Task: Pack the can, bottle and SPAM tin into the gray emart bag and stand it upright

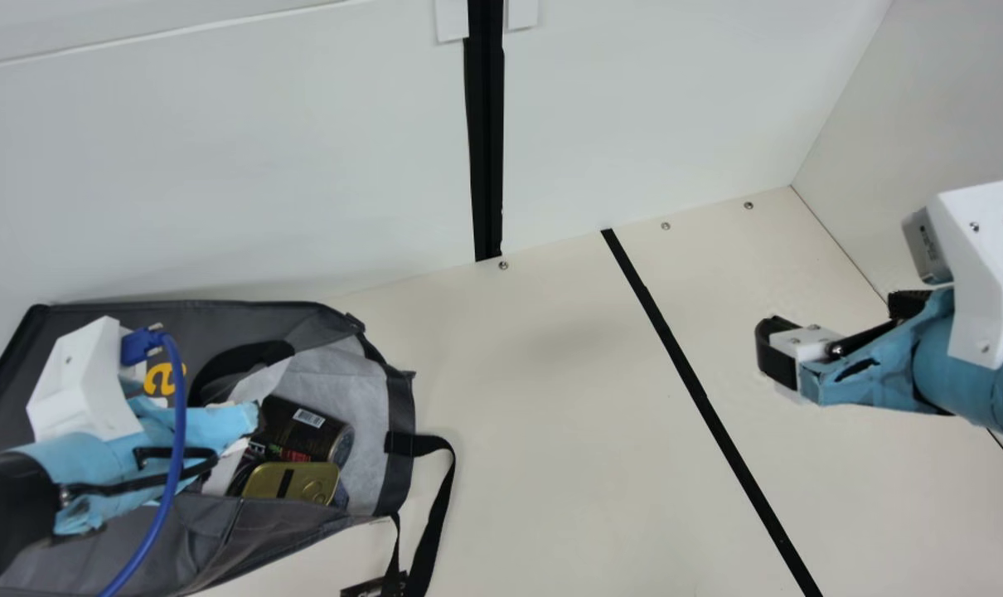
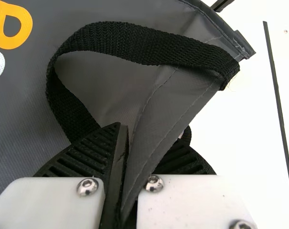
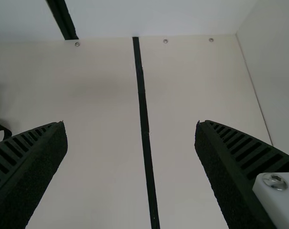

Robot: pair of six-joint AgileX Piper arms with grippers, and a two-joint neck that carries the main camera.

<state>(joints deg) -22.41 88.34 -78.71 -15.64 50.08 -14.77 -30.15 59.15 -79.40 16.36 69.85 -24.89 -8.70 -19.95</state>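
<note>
The gray bag [image 1: 302,319] lies on its side at the left, its mouth facing right. Inside the mouth rest a dark can-like item [image 1: 309,427] with a barcode and the SPAM tin [image 1: 290,481], its gold end showing. I cannot make out the bottle. My left gripper [image 1: 232,421] is at the bag's mouth; in the left wrist view the left gripper [image 2: 143,143] is shut on a fold of the bag [image 2: 158,114], beside a black handle [image 2: 130,40]. Well away from the bag, my right gripper [image 1: 777,355] hangs over the table's right part; in the right wrist view the right gripper [image 3: 131,126] stands open, nothing between its fingers.
A black strap [image 1: 439,506] trails from the bag's mouth onto the table [image 1: 535,398]. Black tape [image 1: 700,394] crosses the table between the bag and my right gripper. White walls [image 1: 261,166] stand behind and at the right.
</note>
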